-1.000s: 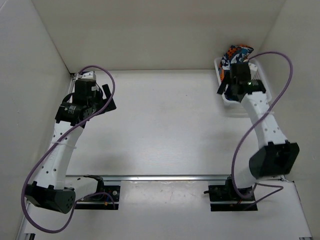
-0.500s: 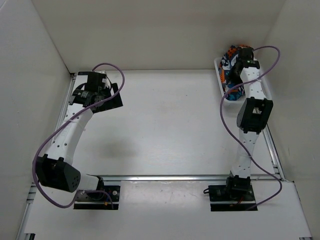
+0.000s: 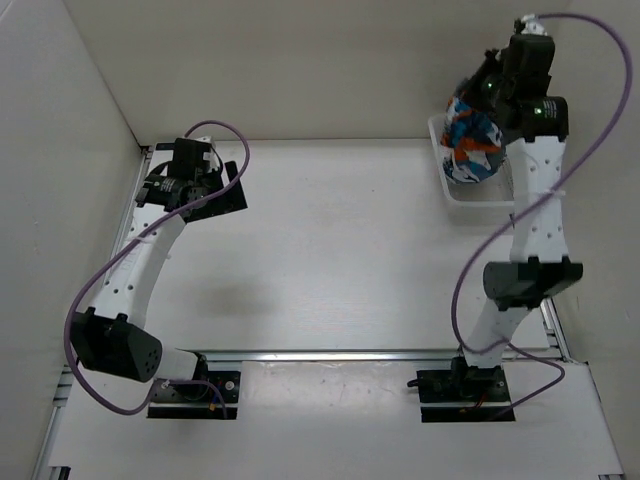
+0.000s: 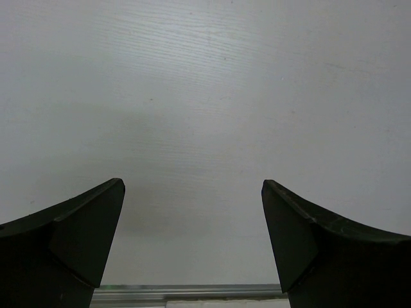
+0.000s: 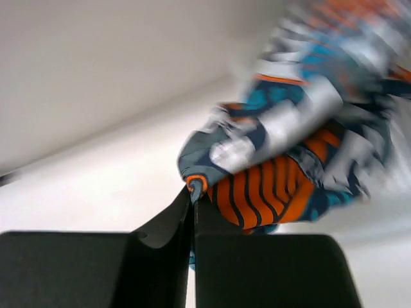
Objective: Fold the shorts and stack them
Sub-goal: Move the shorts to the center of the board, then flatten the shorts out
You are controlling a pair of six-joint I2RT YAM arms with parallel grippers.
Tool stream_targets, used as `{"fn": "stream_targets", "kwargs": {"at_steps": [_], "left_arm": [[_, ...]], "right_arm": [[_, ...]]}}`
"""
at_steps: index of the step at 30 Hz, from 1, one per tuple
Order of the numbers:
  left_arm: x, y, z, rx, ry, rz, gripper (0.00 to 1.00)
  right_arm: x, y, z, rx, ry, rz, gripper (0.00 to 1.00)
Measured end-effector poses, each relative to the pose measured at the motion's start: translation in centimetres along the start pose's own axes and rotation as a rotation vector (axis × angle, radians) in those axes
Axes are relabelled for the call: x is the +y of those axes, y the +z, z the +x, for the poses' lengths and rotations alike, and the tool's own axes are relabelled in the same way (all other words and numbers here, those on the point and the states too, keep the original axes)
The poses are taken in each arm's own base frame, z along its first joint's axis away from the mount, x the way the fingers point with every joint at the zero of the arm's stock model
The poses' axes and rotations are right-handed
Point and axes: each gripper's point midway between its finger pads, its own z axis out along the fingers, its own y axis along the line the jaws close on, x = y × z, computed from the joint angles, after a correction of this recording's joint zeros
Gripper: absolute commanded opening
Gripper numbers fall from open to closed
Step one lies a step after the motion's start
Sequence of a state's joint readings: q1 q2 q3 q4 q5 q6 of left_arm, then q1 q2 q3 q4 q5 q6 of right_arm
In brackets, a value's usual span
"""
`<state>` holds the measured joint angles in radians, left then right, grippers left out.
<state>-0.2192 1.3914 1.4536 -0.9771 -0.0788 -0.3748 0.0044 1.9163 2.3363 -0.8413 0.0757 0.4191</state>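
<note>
Two arms are pictured at a white bench (image 3: 320,250), and one pair of patchwork shorts (image 3: 473,140) is held in a bunched bundle at 1 o'clock in the overhead view. The bundle is hung above a white tray (image 3: 470,196) that is set in the far right corner. Whether the fabric's lower end is touching the tray cannot be told. The right arm (image 3: 540,200) is stretched high, and the right jaws are shown clamped on a thin edge of the teal, orange and navy cloth. At 10 o'clock the left arm (image 3: 150,250) is bent low over the bench. The left jaws are spread wide, and only bare bench surface is seen between them.
</note>
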Motion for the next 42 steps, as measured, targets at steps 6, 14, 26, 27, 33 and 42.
{"fn": "stream_targets", "kwargs": {"at_steps": [6, 14, 26, 27, 33, 42], "left_arm": [[-0.6, -3.1, -3.0, -0.091, -0.045, 0.032, 1.0], [2.8, -6.8, -6.7, -0.195, -0.184, -0.015, 1.0], [-0.6, -3.1, 2.1, 0.037, -0.14, 0.099, 0.94], [-1.3, -2.4, 3.5, 0.076, -0.132, 0.112, 0.92], [-7.5, -0.5, 12.1, 0.311, 0.009, 0.279, 0.94], [-11.8, -0.5, 25.4, 0.631, 0.221, 0.409, 1.0]], "right_arm": [[17.5, -22.4, -5.4, -0.31, -0.146, -0.659, 0.0], [19.0, -25.6, 4.1, -0.119, -0.215, -0.849, 0.23], [3.8, -9.4, 25.5, 0.504, -0.18, -0.269, 0.66], [4.6, -10.2, 25.5, 0.49, -0.191, -0.294, 0.69], [8.1, -14.1, 31.6, 0.586, -0.278, -0.412, 0.83], [6.4, -12.0, 38.3, 0.778, -0.269, -0.296, 0.84]]}}
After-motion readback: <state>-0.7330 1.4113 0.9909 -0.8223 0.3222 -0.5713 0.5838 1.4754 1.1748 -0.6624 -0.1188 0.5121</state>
